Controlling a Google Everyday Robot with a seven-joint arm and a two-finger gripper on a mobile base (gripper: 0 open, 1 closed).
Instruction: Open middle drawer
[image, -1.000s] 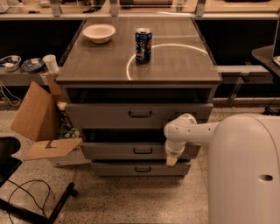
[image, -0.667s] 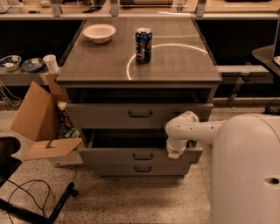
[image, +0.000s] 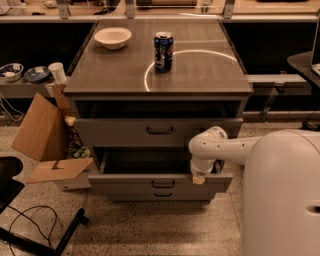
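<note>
Middle drawer (image: 160, 183) pulled well out beneath the counter's (image: 200, 75) front edge. Tool (image: 198, 178) at the front panel's right top rim; grip state impossible to tell. Draw straight out, level, resisting off-centre skew.

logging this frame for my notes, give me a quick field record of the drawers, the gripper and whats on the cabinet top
middle drawer: pulled out, dark inside showing behind its front panel
top drawer: out a little, less than the middle one
bottom drawer: only a strip with its handle shows under the middle front
gripper: at the right end of the middle drawer's front edge, arm coming in from the right
cabinet top: white bowl back left, blue can near centre, upright
floor left: open cardboard box
</note>
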